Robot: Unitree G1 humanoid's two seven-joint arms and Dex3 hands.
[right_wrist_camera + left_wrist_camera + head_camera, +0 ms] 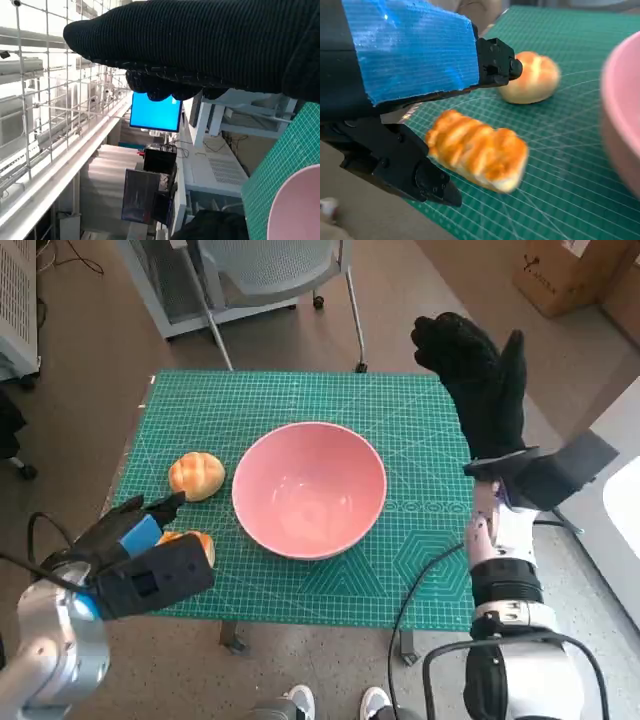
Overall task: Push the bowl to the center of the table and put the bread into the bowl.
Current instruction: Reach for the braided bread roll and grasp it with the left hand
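Your pink bowl (pixel 309 489) already sits about mid-table on the green cutting mat (pixel 420 410), so judge the push as done or nearly so; what is left is the bread. Two pieces lie to the bowl's left side as your head camera sees it: a round bun (pixel 196 475) just beside the bowl's rim, and an oblong striped loaf (pixel 477 151) nearer the table's front edge, mostly hidden behind your left hand (pixel 140 536) in the head view.

Your left hand is plainly the nearer one; it hovers over the oblong loaf with its fingers (pixel 495 62) spread and nothing held, one finger above the loaf and another below it in the wrist picture; whether any finger touches the crust you cannot tell. The loaf's long axis runs roughly across the gap between those fingers, slanting toward the bowl; so you probably need to close across its narrow width, not along its length.

Your right hand (pixel 475 370) is raised at the table's far right corner, well apart from the bread, gloved fingers extended and empty; the bowl stands between it and both pieces, so leave it out of this pick.
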